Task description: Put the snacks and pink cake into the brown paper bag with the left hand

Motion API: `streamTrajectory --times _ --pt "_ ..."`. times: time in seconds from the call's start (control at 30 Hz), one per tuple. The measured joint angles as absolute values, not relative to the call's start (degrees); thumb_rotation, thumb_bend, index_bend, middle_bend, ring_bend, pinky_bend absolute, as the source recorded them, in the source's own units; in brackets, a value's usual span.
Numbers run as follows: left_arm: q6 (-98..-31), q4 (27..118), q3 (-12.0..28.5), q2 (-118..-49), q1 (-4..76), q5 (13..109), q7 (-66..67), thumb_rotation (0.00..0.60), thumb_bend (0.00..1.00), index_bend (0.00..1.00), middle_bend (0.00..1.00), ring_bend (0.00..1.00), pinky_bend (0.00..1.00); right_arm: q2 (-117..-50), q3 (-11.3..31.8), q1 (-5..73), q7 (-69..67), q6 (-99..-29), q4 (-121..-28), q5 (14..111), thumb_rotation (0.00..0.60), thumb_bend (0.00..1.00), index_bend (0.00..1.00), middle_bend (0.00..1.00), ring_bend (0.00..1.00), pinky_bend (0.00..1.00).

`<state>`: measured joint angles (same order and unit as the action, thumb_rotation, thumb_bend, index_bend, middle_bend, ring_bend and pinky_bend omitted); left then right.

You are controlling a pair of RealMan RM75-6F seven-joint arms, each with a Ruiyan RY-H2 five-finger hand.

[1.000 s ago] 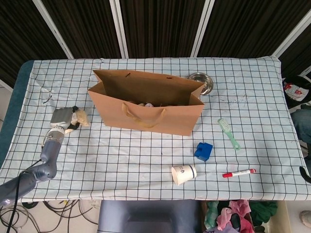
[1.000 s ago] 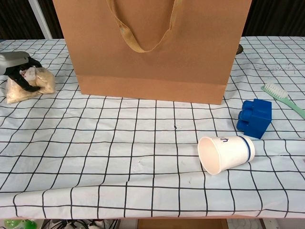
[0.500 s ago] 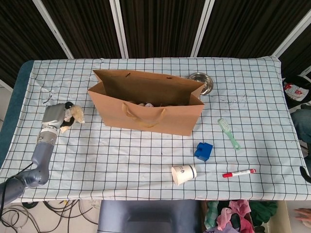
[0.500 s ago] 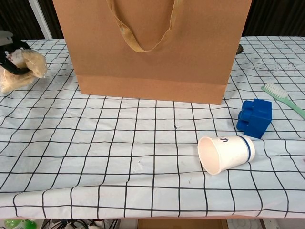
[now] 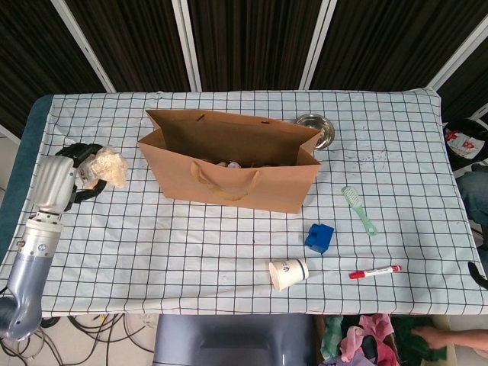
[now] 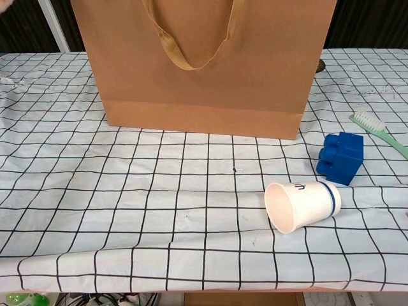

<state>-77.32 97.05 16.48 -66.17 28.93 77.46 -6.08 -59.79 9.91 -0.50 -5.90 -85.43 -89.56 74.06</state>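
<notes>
Brown paper bag [image 5: 229,171] stands open mid-table on checked cloth [image 5: 229,244], something pale inside, can't tell what. Left hand [image 5: 72,177] at the table's left side, well left of bag, dark fingers [image 5: 85,152] curled around a clear-wrapped tan snack [image 5: 107,166]. Blue block [image 6: 341,157], paper cup [image 6: 303,204] on its side with blue writing, unreadable, green brush [image 5: 358,209], red marker [image 5: 374,271], metal bowl [image 5: 316,128] behind bag
</notes>
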Motion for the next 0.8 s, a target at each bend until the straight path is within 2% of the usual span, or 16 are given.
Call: streamTrajectory --times 0.17,0.3,0.57,0.8 --pt "-82.88 104.47 17.83 -62.54 27.28 83.74 -7.85 0.6 0.41 0.38 0.47 0.33 0.41 -59.65 9.91 -0.59 -6.35 -85.45 -89.67 74.07 0.6 0.22 0.2 0.11 0.25 0.35" --pt "-83.64 109.38 20.73 -60.14 27.86 83.73 -7.41 0.6 0.41 0.37 0.45 0.33 0.41 -59.52 10.03 -0.73 -6.77 -85.67 -89.67 74.01 0.6 0.22 0.2 0.11 0.25 0.35" --pt "-73.37 112.24 26.65 -59.18 38.0 74.59 1.16 0.6 0.41 0.39 0.46 0.33 0.41 -59.77 10.04 -0.68 -6.0 -85.8 -89.55 73.99 0.6 0.22 0.2 0.11 0.25 0.35" --pt "-68.8 110.19 32.21 -65.08 49.37 62.55 8.48 0.6 0.4 0.38 0.45 0.33 0.41 -59.9 9.92 -0.6 -5.45 -85.66 -89.63 73.97 0.6 0.22 0.21 0.11 0.25 0.35"
